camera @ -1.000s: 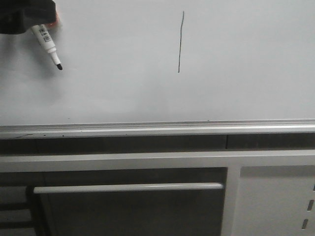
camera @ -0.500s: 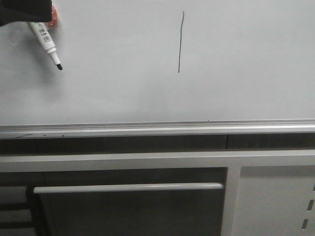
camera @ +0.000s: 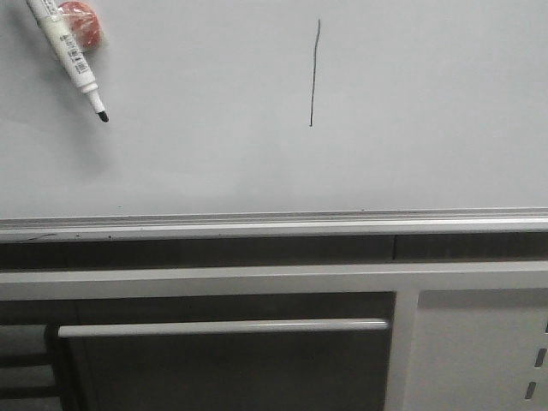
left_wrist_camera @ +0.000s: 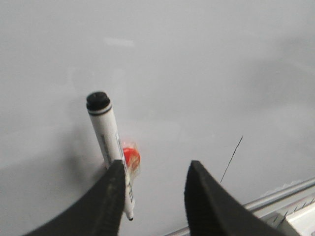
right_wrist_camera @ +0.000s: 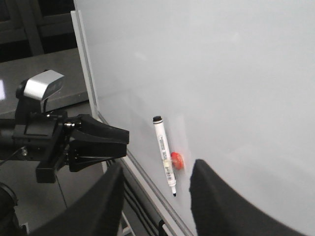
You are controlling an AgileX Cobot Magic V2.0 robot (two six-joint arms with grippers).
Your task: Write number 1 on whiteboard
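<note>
One glossy pale whiteboard [camera: 428, 103] with a silver rail carries the thin dark number 1 [camera: 314, 73] near centre, a white marker [camera: 68, 53] clinging far left, both jaws released and empty.

Looks like a lab or test room, not a home. Large glossy whiteboard [camera: 214, 163] with aluminium rail [camera: 274, 224] along its bottom edge, marker pen [camera: 70, 58] stuck on it by an orange magnet [camera: 86, 23]. White metal frame [camera: 257, 281] with horizontal bar [camera: 223, 326] below. Right wrist view: grey tabletop [right_wrist_camera: 44, 73] and dark framing behind the board, plus an arm-mounted camera [right_wrist_camera: 42, 84].
</note>
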